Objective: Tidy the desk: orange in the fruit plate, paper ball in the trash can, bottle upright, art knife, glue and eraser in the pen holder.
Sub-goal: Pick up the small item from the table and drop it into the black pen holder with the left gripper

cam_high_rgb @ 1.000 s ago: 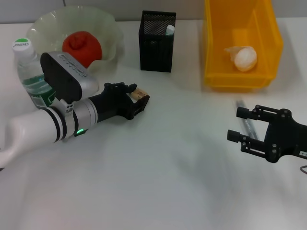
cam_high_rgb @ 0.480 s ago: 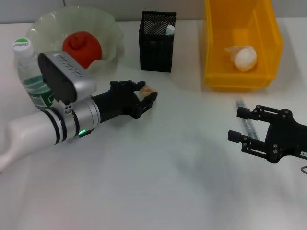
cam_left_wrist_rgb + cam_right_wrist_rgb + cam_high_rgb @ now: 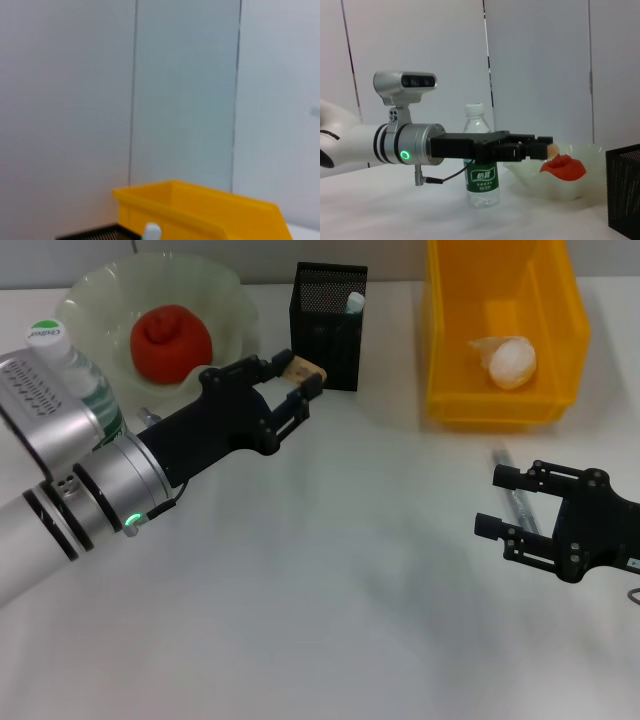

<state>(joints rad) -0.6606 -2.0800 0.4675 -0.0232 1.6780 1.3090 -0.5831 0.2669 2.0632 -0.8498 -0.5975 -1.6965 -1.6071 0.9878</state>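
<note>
I have the eraser [image 3: 302, 371] clamped in my left gripper [image 3: 296, 390], just beside the pen holder [image 3: 328, 326]. Orange [image 3: 171, 342], paper ball [image 3: 510, 362] and bottle [image 3: 70, 360] look sorted. My right gripper [image 3: 500, 502] sits with jaws apart near the knife [image 3: 515, 502], not yet picked up.

I see a matt white bench [image 3: 330, 620], a glossy yellow plastic bin [image 3: 500, 330], a black metal mesh holder [image 3: 328, 335], a translucent ruffled green plate [image 3: 225, 300], a wrinkly orange [image 3: 170, 340], crumpled paper [image 3: 508, 362], a clear plastic bottle [image 3: 481, 170] and a matt black left gripper [image 3: 300, 388].
</note>
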